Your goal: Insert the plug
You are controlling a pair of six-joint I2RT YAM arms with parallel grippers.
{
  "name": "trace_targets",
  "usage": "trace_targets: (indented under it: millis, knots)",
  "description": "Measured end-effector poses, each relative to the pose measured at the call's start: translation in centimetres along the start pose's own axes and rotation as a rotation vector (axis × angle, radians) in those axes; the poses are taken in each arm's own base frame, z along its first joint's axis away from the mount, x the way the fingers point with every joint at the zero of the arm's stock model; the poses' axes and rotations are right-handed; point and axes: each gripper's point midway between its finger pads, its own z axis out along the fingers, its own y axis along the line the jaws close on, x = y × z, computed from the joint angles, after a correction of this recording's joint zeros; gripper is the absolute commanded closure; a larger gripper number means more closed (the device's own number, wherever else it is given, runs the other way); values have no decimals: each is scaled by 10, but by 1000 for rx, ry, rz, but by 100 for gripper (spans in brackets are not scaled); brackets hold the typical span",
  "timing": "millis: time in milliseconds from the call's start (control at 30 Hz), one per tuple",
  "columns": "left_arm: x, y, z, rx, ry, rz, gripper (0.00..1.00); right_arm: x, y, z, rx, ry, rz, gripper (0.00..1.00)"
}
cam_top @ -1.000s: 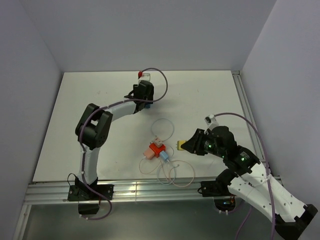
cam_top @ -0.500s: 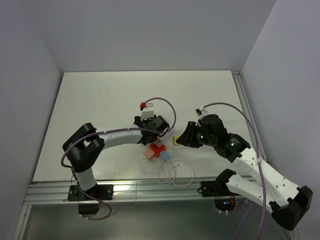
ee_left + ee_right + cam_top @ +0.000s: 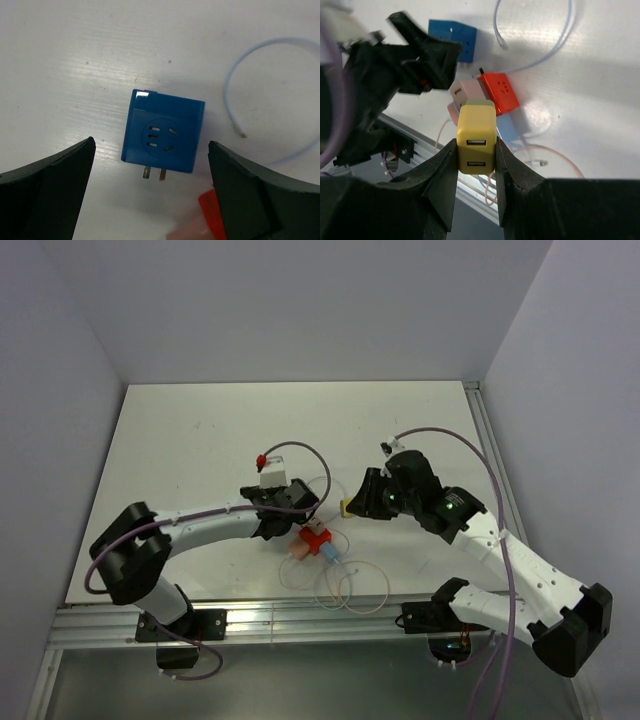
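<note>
Right gripper [image 3: 476, 150] clamps yellow plug [image 3: 476, 135], held aloft, likely ready for insertion. Left gripper [image 3: 151, 145] spread wide over blue socket cube [image 3: 162, 131], not touching, having just set it down.

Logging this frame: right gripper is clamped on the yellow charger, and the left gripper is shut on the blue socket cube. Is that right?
Not quite. The left gripper is open: in the left wrist view its jaws stand wide apart either side of the blue socket cube, clear of it. The right gripper is clamped on the yellow charger.
</note>
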Motion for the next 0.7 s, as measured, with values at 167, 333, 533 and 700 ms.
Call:
trace_targets:
  millis: [167, 333, 533, 700]
  knots:
    - [-58, 0, -54, 150, -101, -121, 0, -33, 20, 13, 23, -11, -21, 100]
    - [-122, 16, -113, 318, -208, -269, 0, -63, 44, 40, 50, 10, -21, 100]
    - [-156, 68, -136, 330, -281, -404, 0, -64, 94, 92, 90, 105, -53, 100]
    - [-160, 108, -155, 305, -343, -484, 0, -48, 127, 126, 123, 184, -61, 100]
